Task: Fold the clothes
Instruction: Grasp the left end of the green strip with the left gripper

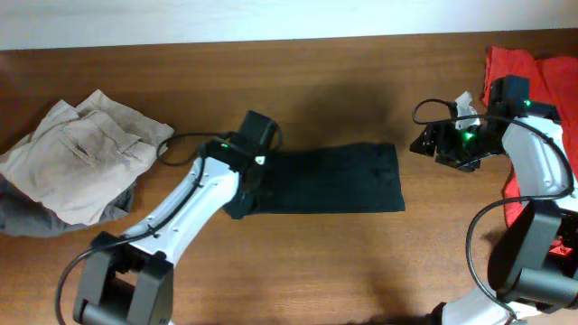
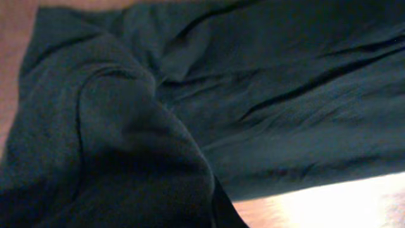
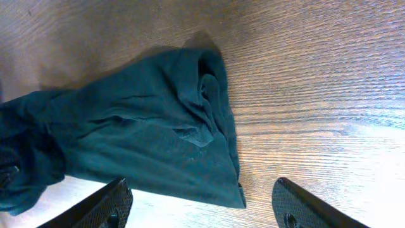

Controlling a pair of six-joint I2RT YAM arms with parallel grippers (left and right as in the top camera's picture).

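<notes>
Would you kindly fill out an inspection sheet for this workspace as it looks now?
Surface: wooden table, bright glare near the front.
Job's things: black T-shirt folded into a strip, centre.
Clutter: beige trousers over grey cloth, left; red garments, right.
Grippers: left gripper shut at the shirt's left end, apparently pinching it; right gripper open, empty, just beyond the shirt's right end.
Cables: black cables loop along both arms.
Surroundings: pale strip beyond the far edge; nothing else seen.

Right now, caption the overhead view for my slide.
Left gripper shut on one end of the black T-shirt; right gripper hovers open beyond the other end.
</notes>
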